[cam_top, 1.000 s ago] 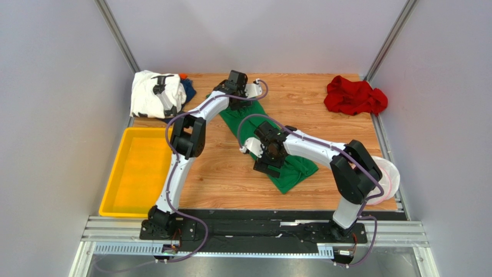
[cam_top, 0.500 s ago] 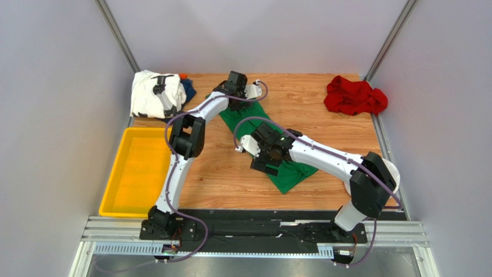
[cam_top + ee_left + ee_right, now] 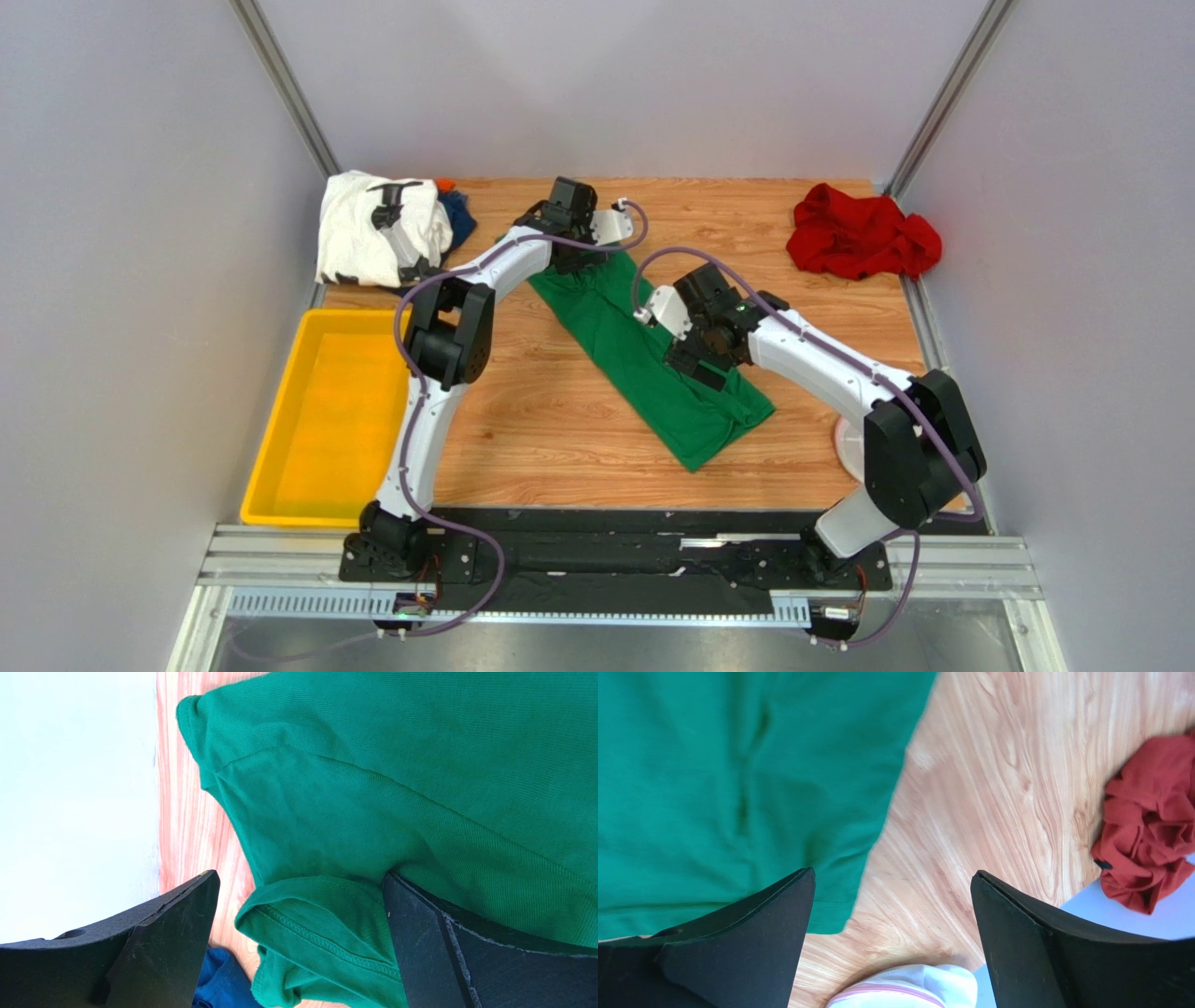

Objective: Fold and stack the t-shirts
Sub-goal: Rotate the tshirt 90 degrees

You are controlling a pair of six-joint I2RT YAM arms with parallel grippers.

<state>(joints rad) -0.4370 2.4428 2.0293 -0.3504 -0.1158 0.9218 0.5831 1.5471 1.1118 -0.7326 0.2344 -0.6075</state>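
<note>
The green t-shirt [image 3: 648,367] lies as a long folded band running diagonally across the wooden table. My left gripper [image 3: 579,252] is at its far end, open. In the left wrist view this gripper [image 3: 300,878] has a folded green sleeve hem [image 3: 319,931] lying between its spread fingers. My right gripper [image 3: 713,361] hovers over the band's right edge, open and empty. In the right wrist view it [image 3: 892,873] has bare wood between its fingers and the green shirt [image 3: 724,777] at the left. The white printed shirt [image 3: 372,224] and dark blue shirt [image 3: 457,217] lie at the far left. The red shirt [image 3: 859,235] lies crumpled at the far right.
The yellow tray [image 3: 288,420] stands at the left near edge. The white-and-pink mesh basket [image 3: 906,988] is at the right, mostly hidden behind the right arm in the top view. Grey walls enclose the table on three sides.
My right arm has swung from the left-middle of the green shirt toward the far right, uncovering the band. The left gripper has barely moved at the far end.
</note>
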